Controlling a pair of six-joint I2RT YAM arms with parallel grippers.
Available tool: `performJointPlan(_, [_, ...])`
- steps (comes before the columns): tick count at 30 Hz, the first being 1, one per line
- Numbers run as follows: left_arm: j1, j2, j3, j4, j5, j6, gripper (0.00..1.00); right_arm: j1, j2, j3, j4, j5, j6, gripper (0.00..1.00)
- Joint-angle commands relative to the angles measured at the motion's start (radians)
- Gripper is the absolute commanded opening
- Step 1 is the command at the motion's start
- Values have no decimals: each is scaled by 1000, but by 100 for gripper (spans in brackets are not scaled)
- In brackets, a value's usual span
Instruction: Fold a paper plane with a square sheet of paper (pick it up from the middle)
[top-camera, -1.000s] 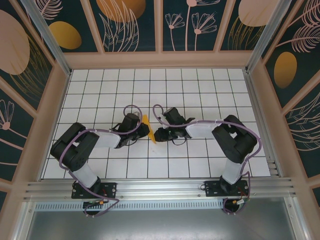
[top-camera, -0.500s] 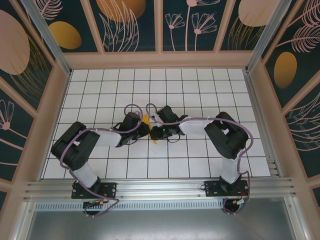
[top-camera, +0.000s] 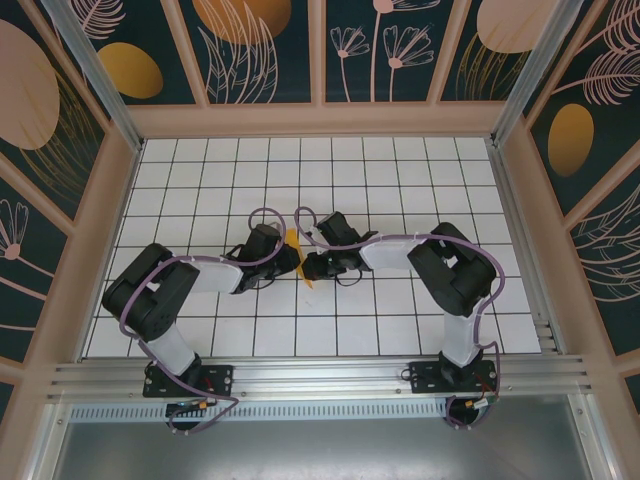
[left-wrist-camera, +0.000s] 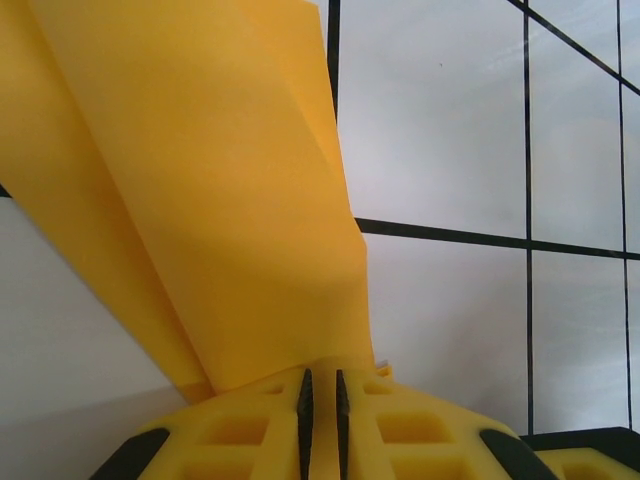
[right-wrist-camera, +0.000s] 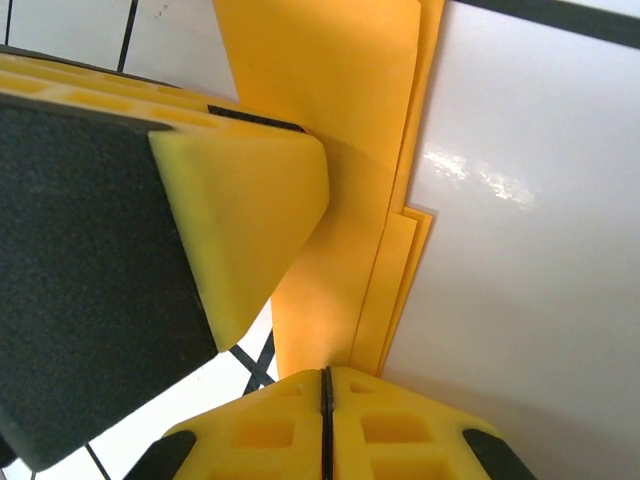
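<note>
Progress looks like mid-fold to me, nowhere near a finished dart yet. Left gripper (left-wrist-camera: 320, 392) has its fingers pinched almost together on the paper (left-wrist-camera: 230, 200). In its wrist view the paper fans up and away from the tips, with one long crease running down toward the pinch and a second layer peeking out to the left of it. From above, the paper lies roughly flat right between the two grippers as a narrow orange strip. One pointed end pokes out toward the arm bases, but I can't tell if that low tip touches the table (top-camera: 400, 180). Right gripper (right-wrist-camera: 325, 385) is clamped fully closed on the paper too. Just ahead of its tips you can see a few stacked layers stepped along the right side, so I'd guess at least a couple of folds are in. My read is that the pickup is done and some folding and layering is done. The wings and firmer creases are probably what's left. No clear nose or wing shape shows from any angle, so I can't say which fold comes next.
</note>
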Motion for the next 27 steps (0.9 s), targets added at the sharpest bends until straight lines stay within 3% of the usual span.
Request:
performJointPlan(1, [9, -36, 13, -28, -21, 31, 19, -5, 46, -39, -65, 40, 11, 8])
performJointPlan(7, [17, -93, -13, 43, 11, 30, 19, -5, 62, -48, -69, 50, 20, 6])
performJointPlan(13, [32, -36, -39, 92, 41, 7, 17, -8, 60, -44, -67, 44, 20, 5])
performJointPlan(27, [37, 57, 21, -74, -59, 6, 14, -13, -92, -6, -15, -24, 16, 4])
